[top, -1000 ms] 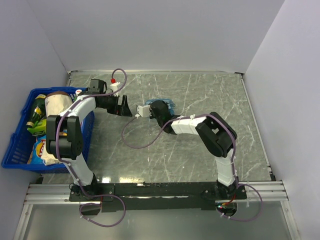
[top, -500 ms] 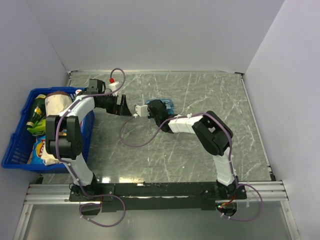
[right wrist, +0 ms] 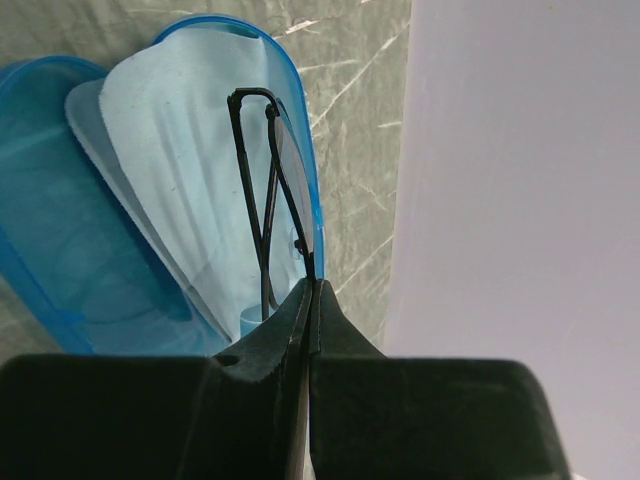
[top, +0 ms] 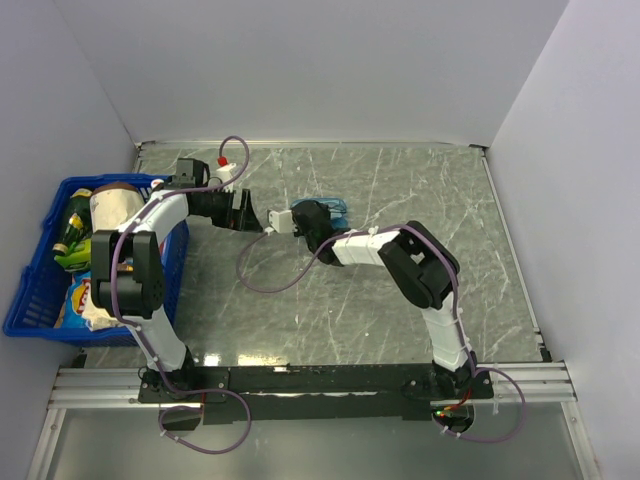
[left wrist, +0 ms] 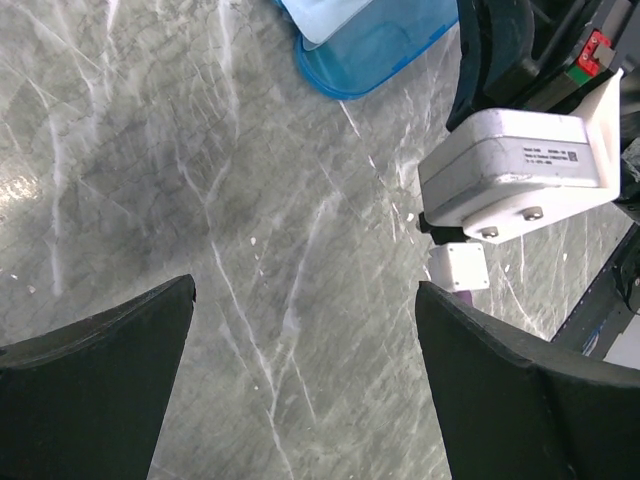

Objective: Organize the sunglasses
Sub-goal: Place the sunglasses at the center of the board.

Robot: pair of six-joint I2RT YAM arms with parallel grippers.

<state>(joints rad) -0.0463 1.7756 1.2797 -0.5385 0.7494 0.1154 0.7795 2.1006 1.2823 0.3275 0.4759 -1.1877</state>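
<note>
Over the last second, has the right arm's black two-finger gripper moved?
Yes, slightly: the right gripper, shut on the thin black wire-framed sunglasses, has crept left, toward the blue plastic basket.

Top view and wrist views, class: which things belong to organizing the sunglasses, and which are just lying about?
Belongs: sunglasses, right claw pinching them, blue case, light-blue cloth inside it.
Lying about: blue basket, bottle and snack bag in it.
</note>
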